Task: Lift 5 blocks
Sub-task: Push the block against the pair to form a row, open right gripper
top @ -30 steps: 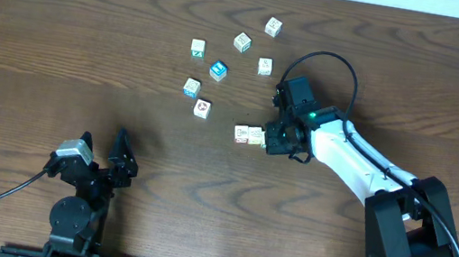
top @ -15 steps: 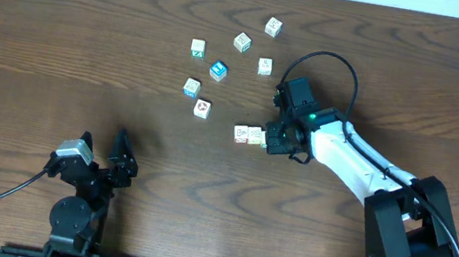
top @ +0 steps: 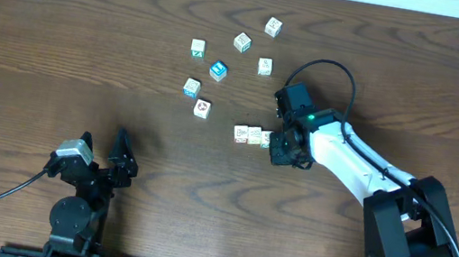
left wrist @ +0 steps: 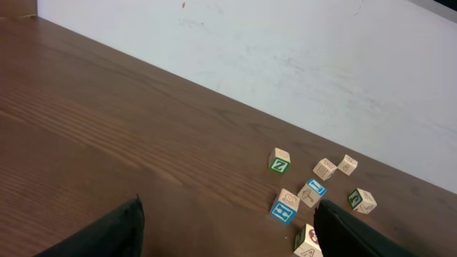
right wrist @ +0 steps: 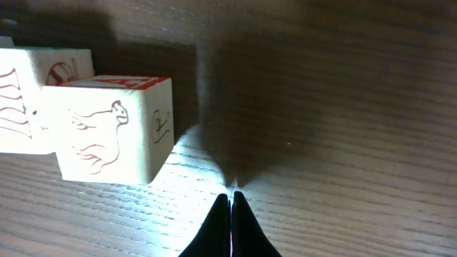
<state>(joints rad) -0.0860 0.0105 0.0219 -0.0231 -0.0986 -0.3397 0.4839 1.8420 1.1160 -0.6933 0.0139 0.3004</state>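
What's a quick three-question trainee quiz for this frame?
1. True or false: the right gripper is shut on a block.
2. Multiple choice: the left gripper is A) open and empty, B) shut on a block, C) shut and empty.
3. Short answer: which gripper sits nearest a block?

Key
1. False: it is shut but empty, with the block beside it on the table.
2. A.
3. The right one.
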